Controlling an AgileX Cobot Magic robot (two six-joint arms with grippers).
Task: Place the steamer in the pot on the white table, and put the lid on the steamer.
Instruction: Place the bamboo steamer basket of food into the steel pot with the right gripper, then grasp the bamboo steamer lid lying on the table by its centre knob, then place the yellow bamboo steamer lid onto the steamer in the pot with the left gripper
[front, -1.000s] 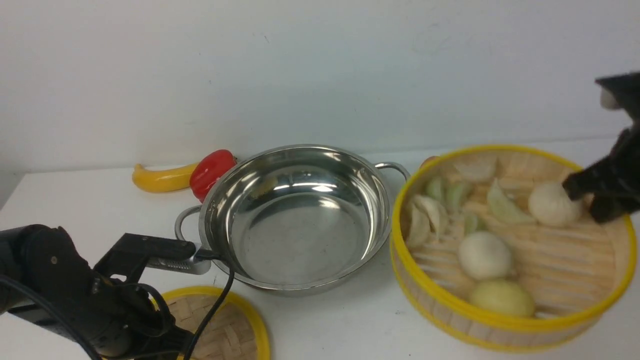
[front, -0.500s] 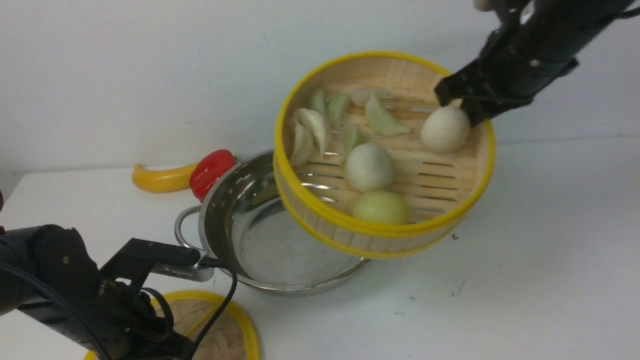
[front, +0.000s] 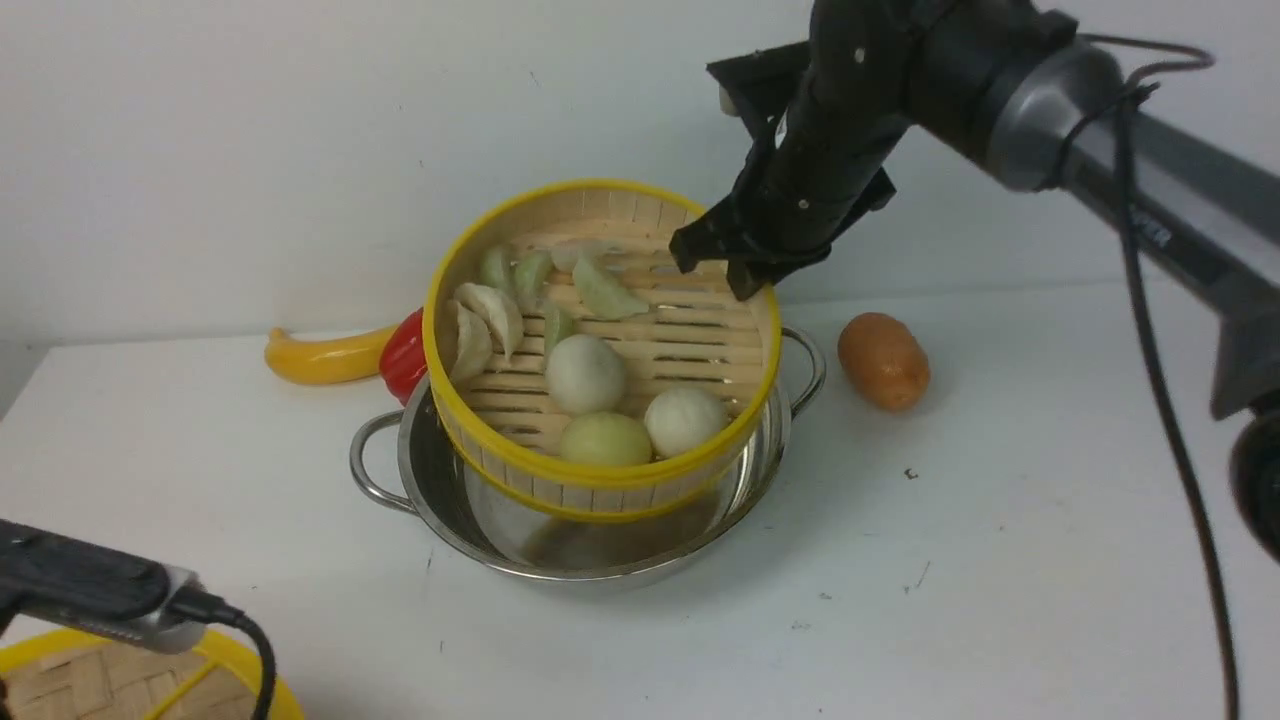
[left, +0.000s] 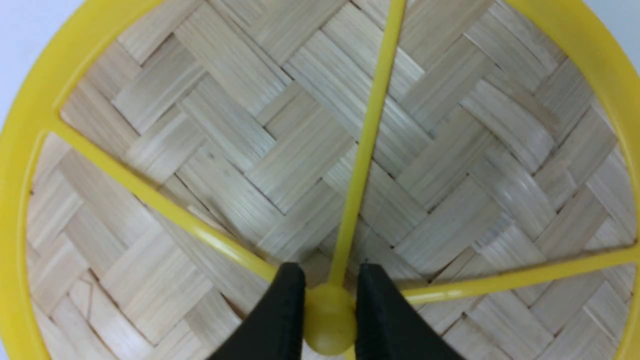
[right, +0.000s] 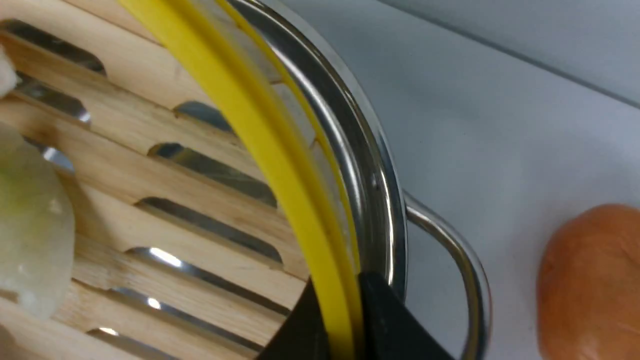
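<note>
White bench (front: 1000, 500) has open room in front of the steel pot (front: 420, 490), so the left arm's path looks free. Bamboo steamer (front: 560, 490) hangs tilted within the pot's rim, not seated, since the right end effector (front: 718, 268) pinches only its far rim. Woven lid (left: 225, 150) waits front-left, left end effector (left: 328, 280) clamped on its knob (left: 327, 322).

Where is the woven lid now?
In the front view the lid is at the near left corner of the white table, left of the pot; the left gripper has its jaws around the knob.
</note>
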